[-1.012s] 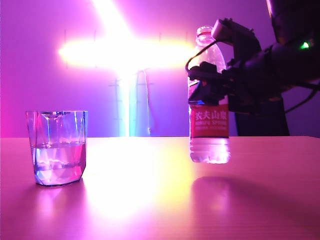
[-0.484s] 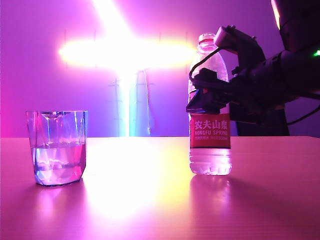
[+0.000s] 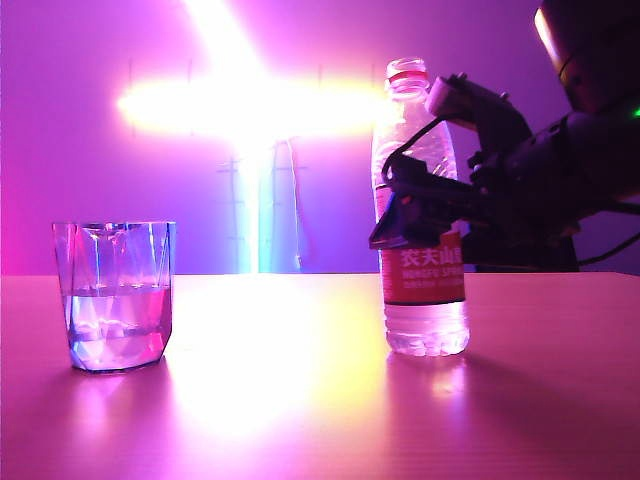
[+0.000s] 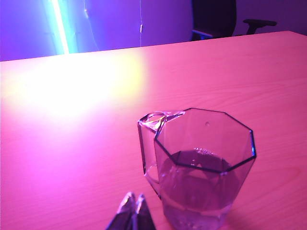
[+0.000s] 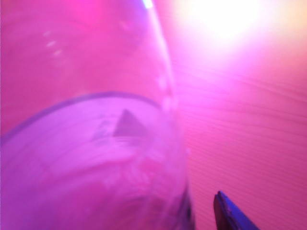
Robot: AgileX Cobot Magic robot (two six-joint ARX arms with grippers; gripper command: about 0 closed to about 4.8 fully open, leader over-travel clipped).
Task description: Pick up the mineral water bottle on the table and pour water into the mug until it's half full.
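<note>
Bottle [image 3: 422, 200] now down on table [image 3: 300, 400], betw. right gripper [image 3: 420, 205] open jaws.

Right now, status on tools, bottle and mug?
Right tool open around standing bottle. Left tool shut beside mug, water in it. Nothing between them.

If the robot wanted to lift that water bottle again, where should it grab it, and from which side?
Probably around the ribbed middle of the mineral water bottle, just above the label, coming in level from the right where the right gripper is. The bottle stands upright on the table, so a sideways grip suits it. The left gripper sits by the mug.
</note>
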